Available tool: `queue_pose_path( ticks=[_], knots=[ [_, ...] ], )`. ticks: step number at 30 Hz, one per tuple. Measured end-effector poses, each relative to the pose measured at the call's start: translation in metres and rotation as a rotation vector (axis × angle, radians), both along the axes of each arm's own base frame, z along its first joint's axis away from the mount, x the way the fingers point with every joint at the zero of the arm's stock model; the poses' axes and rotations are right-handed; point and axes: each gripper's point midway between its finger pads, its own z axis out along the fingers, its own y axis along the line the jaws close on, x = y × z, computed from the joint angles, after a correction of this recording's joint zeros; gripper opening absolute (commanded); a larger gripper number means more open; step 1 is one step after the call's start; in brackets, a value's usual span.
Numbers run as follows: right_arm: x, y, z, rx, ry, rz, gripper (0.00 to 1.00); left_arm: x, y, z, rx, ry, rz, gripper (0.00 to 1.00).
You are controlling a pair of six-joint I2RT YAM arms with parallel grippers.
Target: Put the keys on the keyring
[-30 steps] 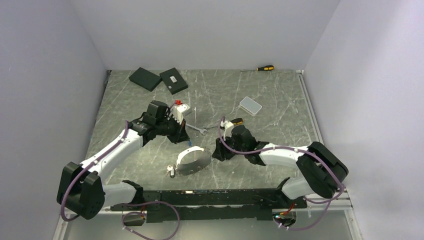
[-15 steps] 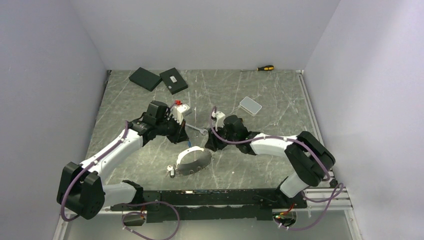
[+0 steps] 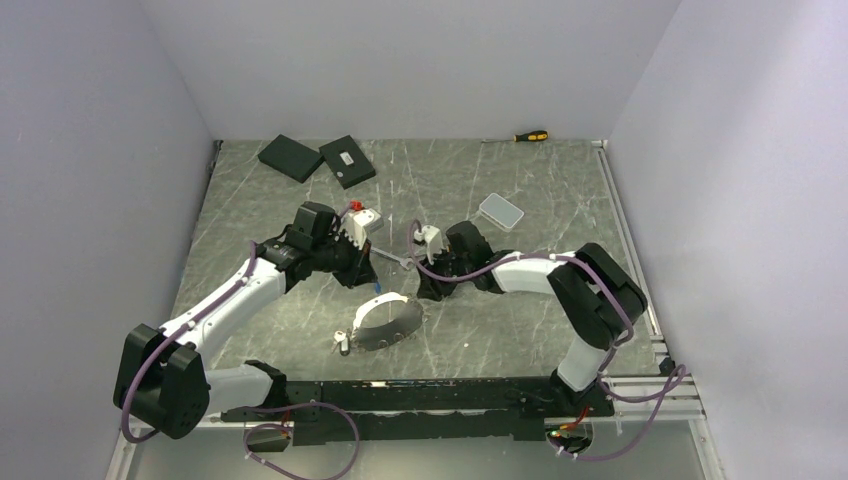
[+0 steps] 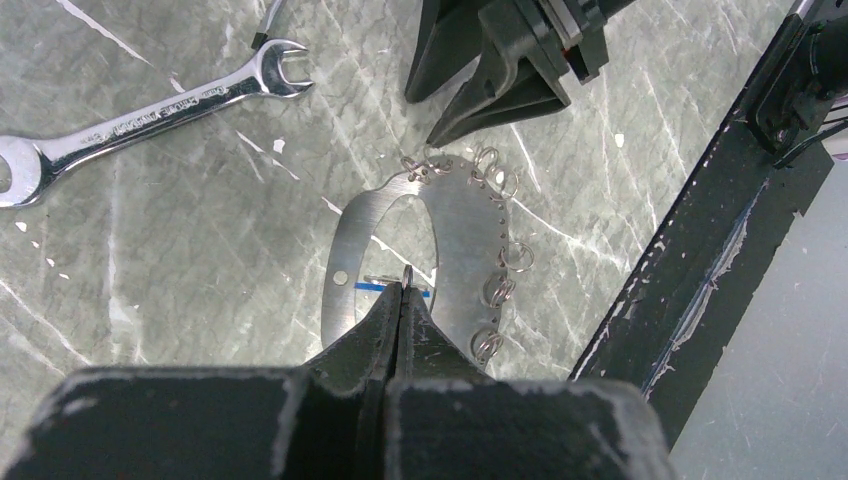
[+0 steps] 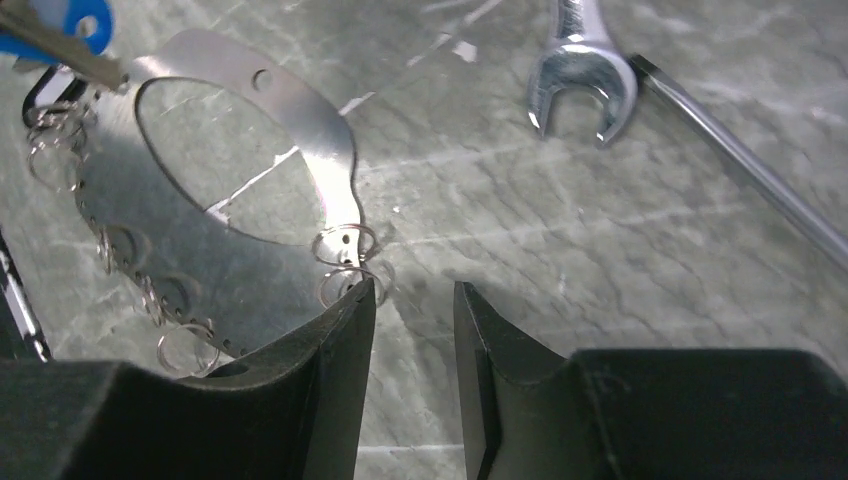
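Rings (image 5: 345,245) edging keyring (image 5: 315,125) show in wrist views; overhead apparently too coarse.

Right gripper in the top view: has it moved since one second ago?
Yes. The right gripper has moved a little toward the back of the table, closer to the clear box.

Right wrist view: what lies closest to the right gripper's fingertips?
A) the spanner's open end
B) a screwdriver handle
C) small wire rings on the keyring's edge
C: the small wire rings on the keyring sit right at one fingertip of the open right gripper; the spanner lies farther off.
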Motion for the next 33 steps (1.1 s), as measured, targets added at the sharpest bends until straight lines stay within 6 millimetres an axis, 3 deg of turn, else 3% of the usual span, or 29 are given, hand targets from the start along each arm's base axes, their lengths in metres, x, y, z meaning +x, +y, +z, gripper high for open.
queue_pose_path(
  ticks=[11,33],
  knots=[
    [-0.015,0.007,-0.005,0.035,-0.084,0.231,0.38,0.0,-0.001,0.001,-0.004,-0.001,-0.002,0.0],
    [-0.015,0.026,-0.009,0.019,-0.213,0.28,0.23,-0.001,-0.001,0.009,-0.021,-0.026,-0.007,0.0]
  ],
)
